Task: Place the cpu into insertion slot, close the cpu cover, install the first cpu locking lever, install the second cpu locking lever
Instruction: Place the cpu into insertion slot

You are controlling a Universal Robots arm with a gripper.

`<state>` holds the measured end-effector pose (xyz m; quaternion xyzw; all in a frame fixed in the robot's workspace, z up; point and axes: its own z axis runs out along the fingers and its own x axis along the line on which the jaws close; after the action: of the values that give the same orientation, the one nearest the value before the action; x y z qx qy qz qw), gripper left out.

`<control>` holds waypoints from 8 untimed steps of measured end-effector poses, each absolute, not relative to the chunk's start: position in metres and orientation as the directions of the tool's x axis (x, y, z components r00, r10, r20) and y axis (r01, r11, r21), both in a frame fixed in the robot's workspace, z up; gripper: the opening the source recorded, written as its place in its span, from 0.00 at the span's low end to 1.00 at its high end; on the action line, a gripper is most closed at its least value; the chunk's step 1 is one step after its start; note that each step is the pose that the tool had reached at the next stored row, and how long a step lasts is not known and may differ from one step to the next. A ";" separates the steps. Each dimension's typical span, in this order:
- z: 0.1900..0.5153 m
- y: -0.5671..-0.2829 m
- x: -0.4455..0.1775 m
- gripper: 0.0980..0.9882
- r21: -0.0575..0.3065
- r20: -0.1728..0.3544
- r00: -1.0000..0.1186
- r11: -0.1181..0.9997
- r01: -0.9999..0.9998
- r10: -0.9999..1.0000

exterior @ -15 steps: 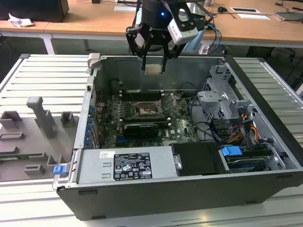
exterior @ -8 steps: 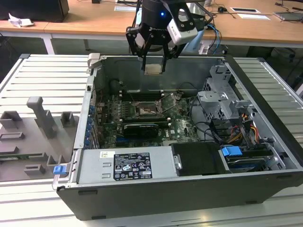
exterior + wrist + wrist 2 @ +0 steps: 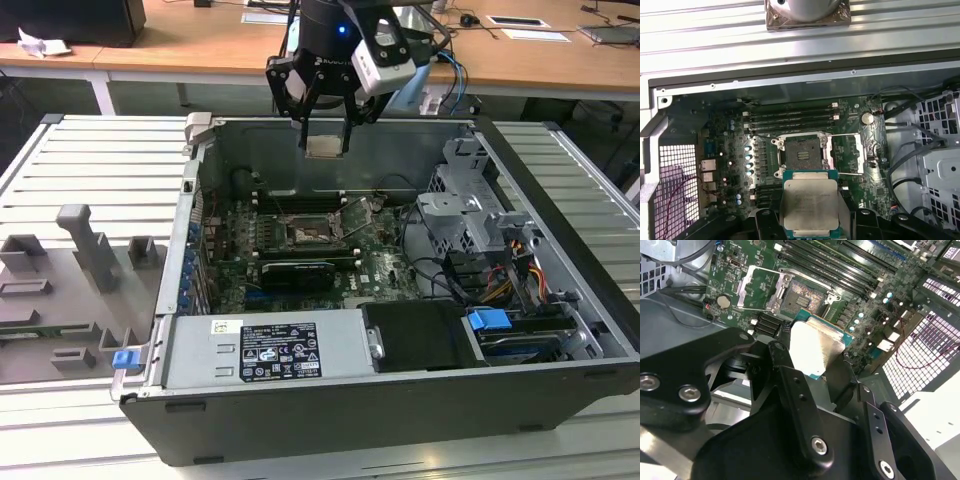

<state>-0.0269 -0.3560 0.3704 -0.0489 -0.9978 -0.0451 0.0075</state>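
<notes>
My gripper (image 3: 326,143) hangs above the open computer case, shut on the cpu (image 3: 323,146), a flat silvery square held by its edges. In both wrist views the cpu (image 3: 810,202) (image 3: 815,347) sits between the black fingers (image 3: 785,370), well above the motherboard. The insertion slot (image 3: 801,150) (image 3: 305,233) (image 3: 801,295) lies bare on the board below, with its pins showing. The cpu cover (image 3: 846,155) (image 3: 757,287) (image 3: 357,214) is swung open beside the slot. Thin locking lever rods (image 3: 842,135) run along the open cover.
Memory slots (image 3: 790,120) lie beside the socket. A grey power supply (image 3: 265,350) fills the case's near side, and a drive cage (image 3: 470,215) with cables stands at the exterior view's right. Grey fixtures (image 3: 90,250) sit on the slatted table at the exterior view's left.
</notes>
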 end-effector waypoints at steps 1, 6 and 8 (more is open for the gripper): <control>0.370 -0.356 -0.027 0.48 0.089 0.019 -0.995 0.991 0.100 0.099; 0.370 -0.356 -0.027 0.48 0.089 0.019 -0.994 0.990 0.112 0.110; 0.370 -0.356 -0.027 0.48 0.089 0.019 -0.993 0.989 0.115 0.114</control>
<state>-0.0269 -0.3560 0.3703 -0.0575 -0.9973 -0.0452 0.0071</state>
